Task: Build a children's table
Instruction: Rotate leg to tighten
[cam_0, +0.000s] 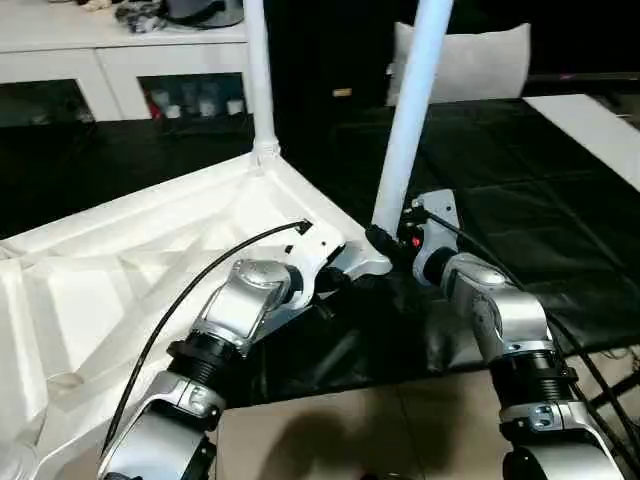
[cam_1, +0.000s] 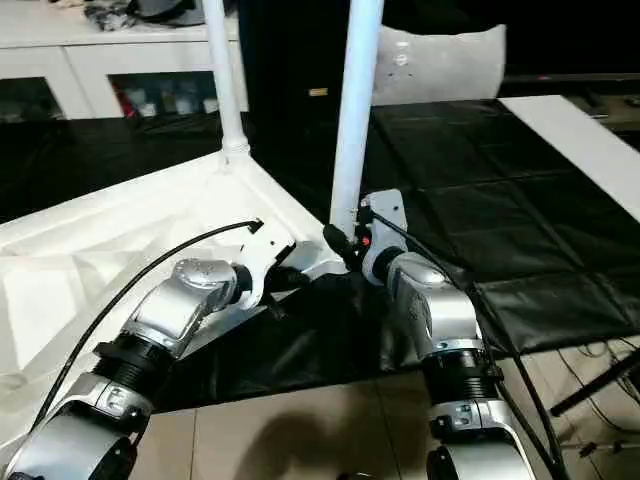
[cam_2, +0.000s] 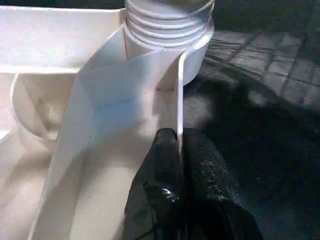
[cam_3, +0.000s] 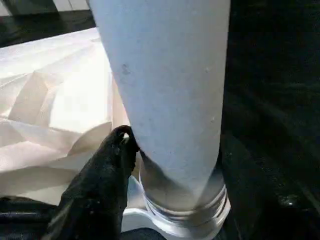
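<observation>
The white plastic rectangular tabletop lies upside down on the black-covered work table, ribbed underside up, filling the left of the scene. At its far corner one long tapered white round leg already stands upright in its socket. The left gripper is pinched tight on the thin side wall of the tabletop just beside the near-right corner socket, so this arm steadies the piece. To its right, a second white tapered leg rises from that near-right socket, its long axis leaning slightly rightward toward the top. The right gripper is at this leg's base; one black finger touches it, but whether it grips cannot be told. The right arm is nearer for seating the leg, probably.
</observation>
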